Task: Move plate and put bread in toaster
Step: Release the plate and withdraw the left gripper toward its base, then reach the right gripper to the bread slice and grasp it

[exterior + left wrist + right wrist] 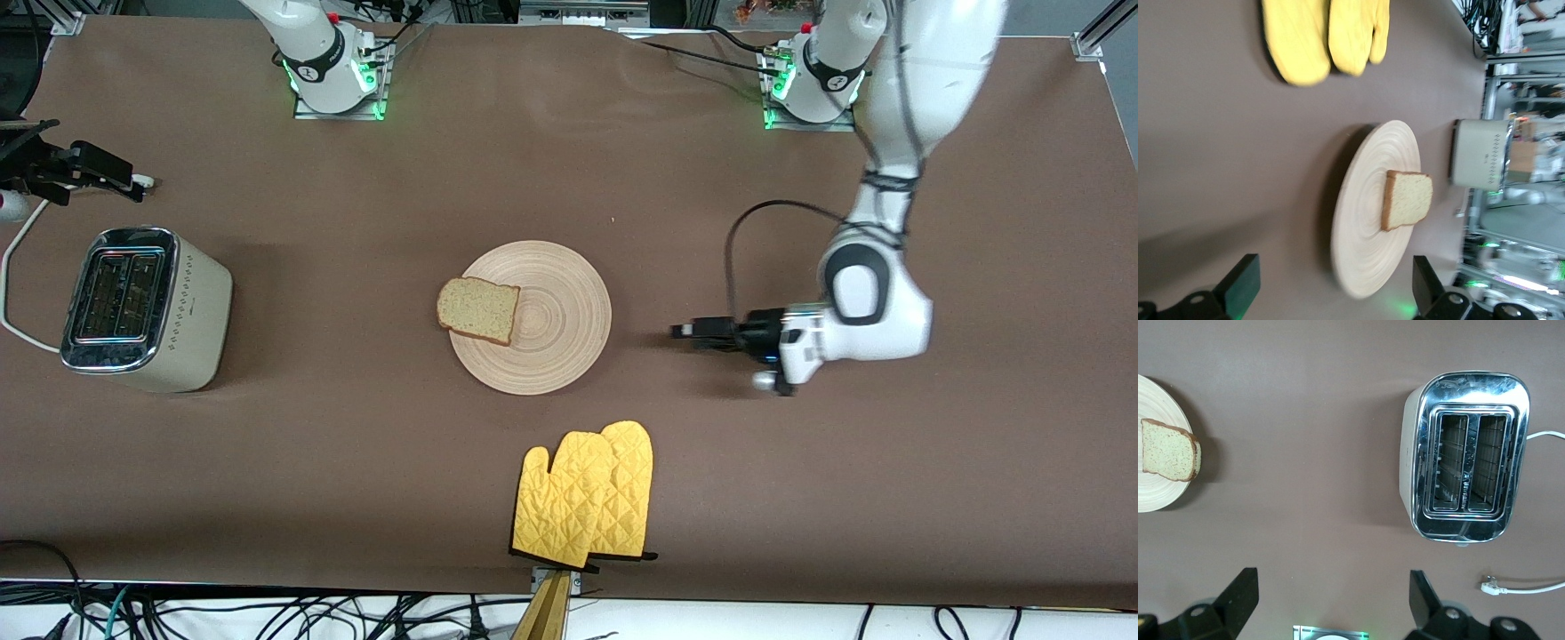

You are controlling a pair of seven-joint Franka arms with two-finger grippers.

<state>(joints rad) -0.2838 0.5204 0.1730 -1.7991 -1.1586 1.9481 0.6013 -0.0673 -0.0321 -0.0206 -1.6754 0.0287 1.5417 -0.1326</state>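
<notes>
The pale wooden plate (551, 329) lies mid-table. The bread (478, 309) lies flat on its rim toward the right arm's end and overhangs the edge a little. The cream toaster (147, 308) stands at the right arm's end, both slots bare. My left gripper (689, 332) is open and empty, low over the table beside the plate toward the left arm's end, pointing at it; the left wrist view shows the plate (1368, 220) and bread (1407, 199) ahead of its fingers (1241, 283). My right gripper (98, 167) is open and empty, high up near the toaster (1468, 473).
A pair of yellow oven mitts (587, 493) lies nearer to the front camera than the plate, by the table's front edge. The toaster's white cord (13, 267) and loose plug (1491, 588) lie on the table beside the toaster.
</notes>
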